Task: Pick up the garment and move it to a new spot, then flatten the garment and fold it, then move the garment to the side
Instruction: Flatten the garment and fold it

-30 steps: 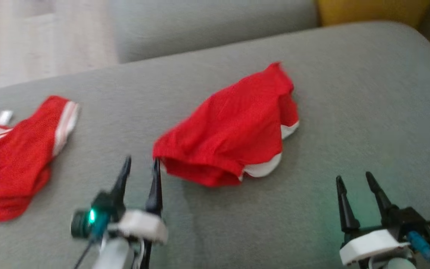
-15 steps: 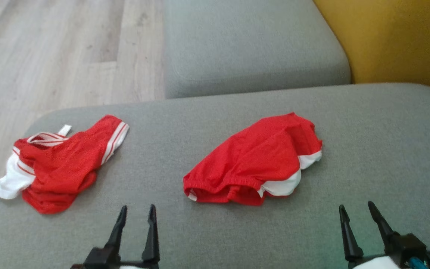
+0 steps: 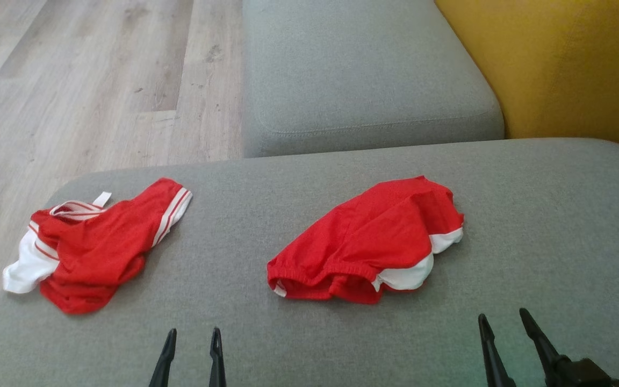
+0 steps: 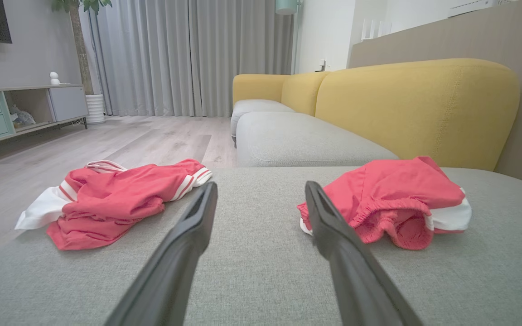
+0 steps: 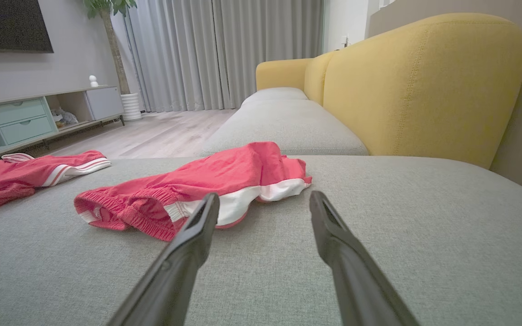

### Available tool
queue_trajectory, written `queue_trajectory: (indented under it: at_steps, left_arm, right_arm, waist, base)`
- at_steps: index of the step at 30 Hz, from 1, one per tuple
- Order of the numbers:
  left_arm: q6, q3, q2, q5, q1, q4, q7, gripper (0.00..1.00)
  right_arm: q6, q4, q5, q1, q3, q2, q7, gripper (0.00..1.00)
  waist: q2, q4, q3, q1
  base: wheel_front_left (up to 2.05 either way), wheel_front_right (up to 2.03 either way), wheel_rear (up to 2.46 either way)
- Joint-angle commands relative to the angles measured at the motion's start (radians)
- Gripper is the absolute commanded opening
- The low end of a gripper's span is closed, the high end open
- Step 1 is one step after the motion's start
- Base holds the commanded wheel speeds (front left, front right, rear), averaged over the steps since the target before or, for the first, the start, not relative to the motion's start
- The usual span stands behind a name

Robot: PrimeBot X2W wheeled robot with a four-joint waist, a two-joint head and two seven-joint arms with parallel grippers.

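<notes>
There they were: the left jaws and the right jaws both stood wide open, holding nothing, over the near side of the grey cushion (image 3: pixel 530 226). The red shorts (image 3: pixel 363 236) lay crumpled mid-cushion, and a red-and-white shirt (image 3: pixel 92 247) sat bunched by the left edge.

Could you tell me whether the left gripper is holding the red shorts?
No, the left gripper hangs open and empty, apart from the shorts.

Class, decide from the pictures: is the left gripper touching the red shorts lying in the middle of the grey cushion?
Apart. In the head view, a strip of bare grey cushion separates the open left gripper from the red shorts.
</notes>
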Motion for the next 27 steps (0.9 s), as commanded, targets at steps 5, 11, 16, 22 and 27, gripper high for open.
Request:
queue_trajectory:
  at_steps: [5,11,16,22,27]
  left_arm:
    - [0.015,0.02,-0.003,0.004,-0.028,-0.026,-0.01,1.0]
    - [0.017,0.013,-0.004,-0.001,-0.028,-0.016,-0.01,1.0]
    - [0.015,0.01,-0.004,0.0,-0.032,-0.005,-0.01,1.0]
    - [-0.039,-0.049,-0.004,-0.042,-0.076,0.034,-0.01,1.0]
    - [-0.106,-0.13,-0.004,-0.151,-0.172,0.111,-0.01,1.0]
  right_arm:
    - [-0.001,-0.028,-0.009,-0.04,0.031,-0.006,-0.004,1.0]
    - [-0.001,-0.025,-0.009,-0.041,0.027,-0.006,-0.004,1.0]
    - [-0.001,-0.023,-0.011,-0.043,0.028,-0.006,-0.004,1.0]
    - [-0.001,-0.028,-0.018,-0.057,0.035,-0.006,-0.004,1.0]
    - [-0.001,-0.03,-0.02,-0.09,0.043,-0.006,-0.004,1.0]
  waist:
    - [0.0,-0.002,-0.004,0.0]
    - [0.0,-0.003,-0.007,0.0]
    - [0.0,-0.008,-0.004,0.0]
    - [0.0,-0.035,0.034,0.0]
    - [0.0,-0.081,0.1,0.0]
  base:
    - [0.0,0.0,0.0]
    - [0.0,0.0,0.0]
    - [0.0,0.0,0.0]
    - [0.0,0.0,0.0]
    - [0.0,0.0,0.0]
